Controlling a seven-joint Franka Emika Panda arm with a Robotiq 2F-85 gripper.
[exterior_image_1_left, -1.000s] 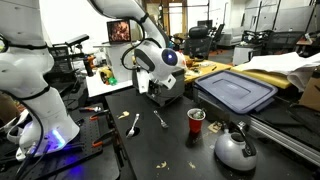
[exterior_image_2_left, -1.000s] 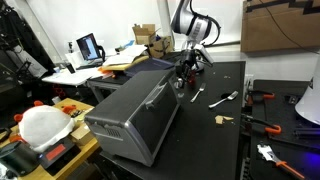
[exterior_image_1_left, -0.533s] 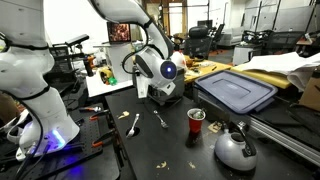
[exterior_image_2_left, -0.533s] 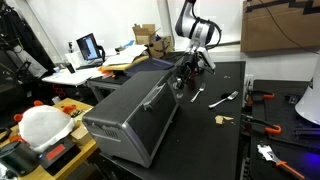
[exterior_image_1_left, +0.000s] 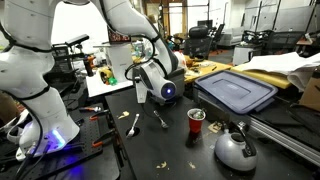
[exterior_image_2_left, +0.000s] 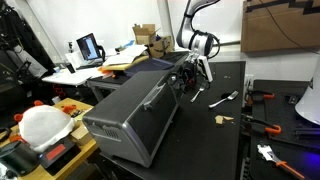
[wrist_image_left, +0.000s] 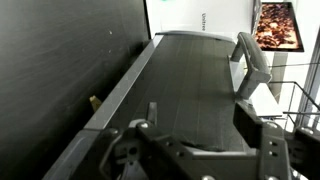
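In front of the grey case (wrist_image_left: 190, 80), gripper (wrist_image_left: 195, 128) spread wide; empty

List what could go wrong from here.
1. The open pincer is close in front of the grey metal box; a careless move could knock its handle.
2. A wide swing of the arm might hit the red cup or the silver fork lying nearby.
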